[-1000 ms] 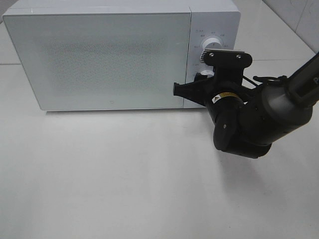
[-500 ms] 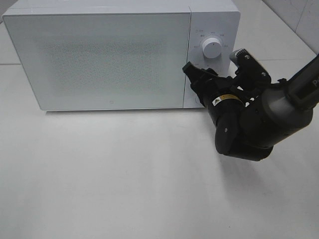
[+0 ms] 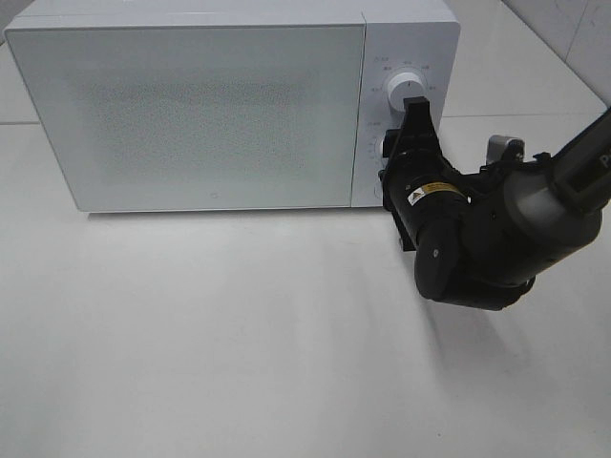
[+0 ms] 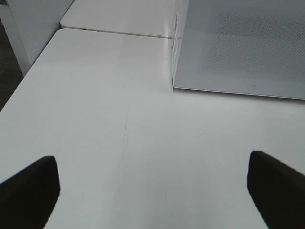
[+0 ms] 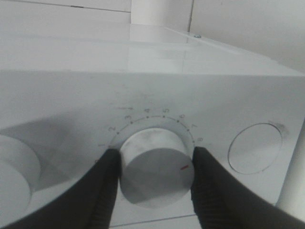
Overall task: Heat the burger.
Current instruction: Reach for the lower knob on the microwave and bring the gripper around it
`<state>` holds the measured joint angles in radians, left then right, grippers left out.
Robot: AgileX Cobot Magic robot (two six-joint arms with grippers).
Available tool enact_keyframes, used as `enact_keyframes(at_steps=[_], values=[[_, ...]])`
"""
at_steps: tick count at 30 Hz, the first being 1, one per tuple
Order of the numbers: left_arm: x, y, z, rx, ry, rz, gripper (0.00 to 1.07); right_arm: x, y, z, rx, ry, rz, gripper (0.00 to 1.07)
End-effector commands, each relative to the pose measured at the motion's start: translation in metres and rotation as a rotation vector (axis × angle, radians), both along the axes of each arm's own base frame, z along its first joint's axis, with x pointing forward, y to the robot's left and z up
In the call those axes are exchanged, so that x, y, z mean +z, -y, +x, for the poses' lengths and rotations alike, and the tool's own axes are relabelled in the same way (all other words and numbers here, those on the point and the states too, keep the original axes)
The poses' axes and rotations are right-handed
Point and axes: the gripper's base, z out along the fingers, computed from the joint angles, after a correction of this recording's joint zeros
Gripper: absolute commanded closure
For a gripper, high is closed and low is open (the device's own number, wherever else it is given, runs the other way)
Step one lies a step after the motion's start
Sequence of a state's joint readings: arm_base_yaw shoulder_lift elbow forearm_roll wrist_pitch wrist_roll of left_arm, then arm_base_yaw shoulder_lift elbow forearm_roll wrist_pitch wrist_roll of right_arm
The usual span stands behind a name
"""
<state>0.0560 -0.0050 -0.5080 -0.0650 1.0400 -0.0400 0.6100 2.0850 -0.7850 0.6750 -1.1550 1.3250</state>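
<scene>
You cannot see the burger in any view. The microwave has its frosted door closed, so if the burger is inside, the door hides it; that is my guess, not something shown.

By my reading you are at the last stage, setting the heat time. Your right gripper is closed partway on the numbered dial, with one finger pressed to each side of it. What is left is turning that dial, then getting the burger out once it is hot. Your left gripper hangs wide open over the bare white table, holding nothing.

Readable writing is scarce:
- Numerals 2 to 8 arc over the dial, which carries a red pointer mark.
- The print around the upper knob is too small to read.
- So are the yellow label on the right arm and the small logo on the door.
</scene>
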Motion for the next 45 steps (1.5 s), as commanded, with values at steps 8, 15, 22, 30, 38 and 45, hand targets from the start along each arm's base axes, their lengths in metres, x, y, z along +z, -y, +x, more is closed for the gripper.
enact_keyframes(at_steps=[8, 15, 22, 30, 38, 45], values=[[-0.001, 0.0, -0.002, 0.003, 0.02, -0.004, 0.06, 0.031, -0.015, 0.01, 0.086, 0.225, 0.271, 0.98], [-0.001, 0.0, -0.002, 0.003, 0.02, -0.004, 0.06, 0.031, -0.015, 0.01, 0.086, 0.225, 0.271, 0.97], [-0.001, 0.0, -0.002, 0.003, 0.02, -0.004, 0.06, 0.031, -0.014, 0.01, 0.082, 0.225, 0.265, 0.96], [-0.001, 0.0, -0.002, 0.003, 0.02, -0.004, 0.06, 0.03, -0.013, 0.01, 0.062, 0.223, 0.269, 0.93], [-0.001, 0.0, -0.002, 0.003, 0.02, -0.004, 0.06, 0.029, -0.003, 0.011, -0.044, 0.225, 0.251, 0.8], [-0.001, 0.0, -0.002, 0.003, 0.02, -0.004, 0.06, 0.028, 0.004, 0.01, -0.106, 0.228, 0.202, 0.54]])
